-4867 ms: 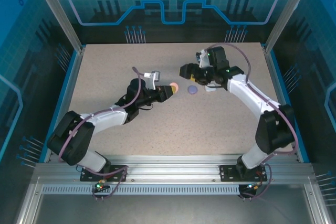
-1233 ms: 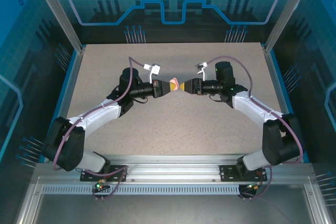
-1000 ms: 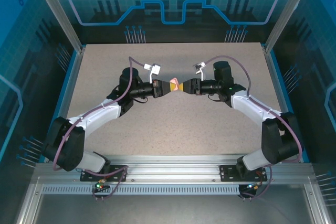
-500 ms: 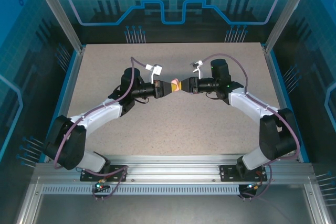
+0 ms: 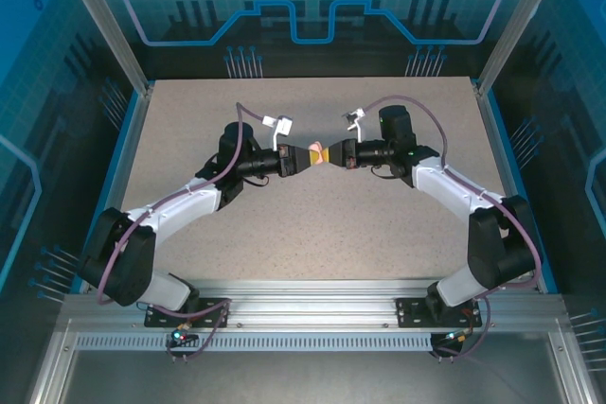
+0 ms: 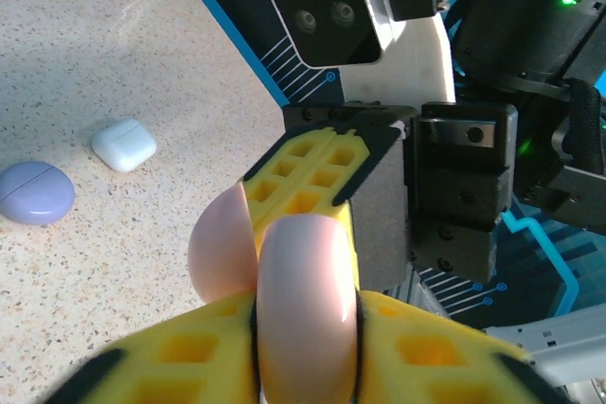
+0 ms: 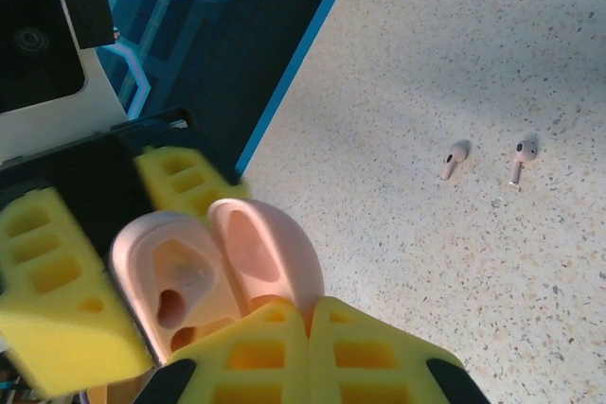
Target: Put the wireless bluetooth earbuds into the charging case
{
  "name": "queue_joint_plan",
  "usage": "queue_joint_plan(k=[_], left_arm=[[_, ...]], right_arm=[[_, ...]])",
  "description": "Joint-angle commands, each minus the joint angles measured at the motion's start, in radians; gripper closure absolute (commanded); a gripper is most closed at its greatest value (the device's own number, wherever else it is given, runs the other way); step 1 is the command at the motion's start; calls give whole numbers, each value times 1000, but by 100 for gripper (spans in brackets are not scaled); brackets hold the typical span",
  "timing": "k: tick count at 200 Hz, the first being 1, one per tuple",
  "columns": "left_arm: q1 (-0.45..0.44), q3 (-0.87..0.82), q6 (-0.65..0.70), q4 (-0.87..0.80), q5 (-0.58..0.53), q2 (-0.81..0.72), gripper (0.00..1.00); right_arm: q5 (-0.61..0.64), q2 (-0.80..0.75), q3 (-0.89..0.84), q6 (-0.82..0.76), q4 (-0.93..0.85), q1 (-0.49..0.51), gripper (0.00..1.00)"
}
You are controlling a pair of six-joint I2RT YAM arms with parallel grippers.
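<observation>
While both arms are tied up at the centre of the table (image 5: 284,234), the top view has the left claw (image 5: 305,157) and right claw (image 5: 333,153) nose to nose, forearms stretched toward each other. The pink case (image 5: 319,151) is held between them, off the surface. The earbuds are too small to pick out here, so I can't call which arm is nearer.

Left wrist view: the pink case sits between the left claw's yellow fingers (image 6: 175,357) with a pad against each side. That reads as a grip, though I can't tell how firm. The right claw's finger (image 6: 312,172) meets the case from its far side. A purple case (image 6: 33,193) and a white case (image 6: 124,144) lie shut on the table, left of the pink case and well apart from it.

Right wrist view: the right claw is closed, tips together, pinching the rim of one half of the pink case. The case is hinged open in a V with its wells facing the camera. They look empty, but I'm not certain. Two pale pink earbuds (image 7: 455,159) (image 7: 519,159) lie on the table right of the pink case and well apart from it. They lie side by side, stems roughly parallel and running toward lower left.

Judgement: that gap decides the next move. One claw must free up, drop to the table and close across a stem.
</observation>
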Motion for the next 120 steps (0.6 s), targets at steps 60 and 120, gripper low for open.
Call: queue_joint_plan(k=[60, 120], left_arm=[[90, 216, 266, -372, -13, -63, 3], [138, 598, 642, -1002, 181, 139, 8]], right_arm=[[173, 78, 244, -319, -392, -26, 100], [220, 162, 442, -564, -567, -25, 100]])
